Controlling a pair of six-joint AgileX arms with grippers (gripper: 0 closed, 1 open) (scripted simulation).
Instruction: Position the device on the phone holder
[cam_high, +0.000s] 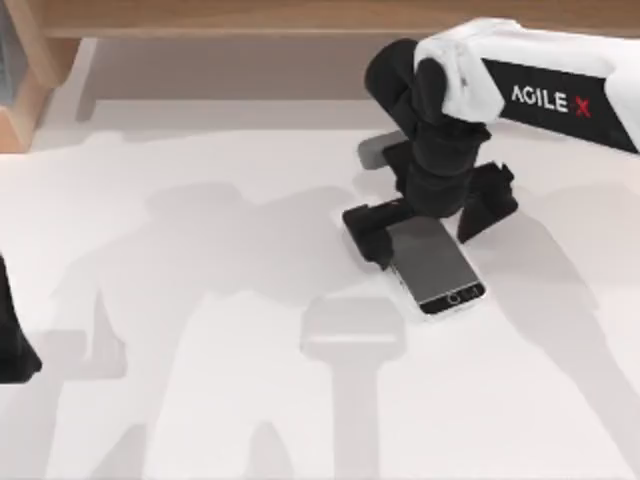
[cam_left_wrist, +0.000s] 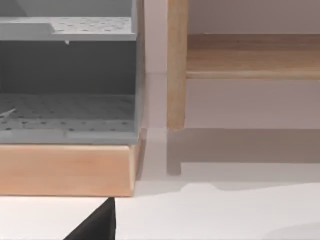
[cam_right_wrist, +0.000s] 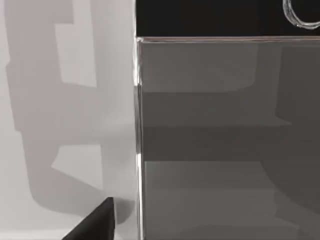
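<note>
Top view showed the right pincer (cam_high: 430, 225) spread over the flat phone (cam_high: 437, 268) on the surface (cam_high: 200, 400), poised to grasp; closing comes next.

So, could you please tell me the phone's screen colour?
Dark grey screen, clearest from the right wrist.

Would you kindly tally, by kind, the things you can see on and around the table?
Smartphone, lying flat under the right gripper: 1
Robot arms, left one parked at the table's left edge: 2
Grey shelf unit: 1
Total: 4
</note>
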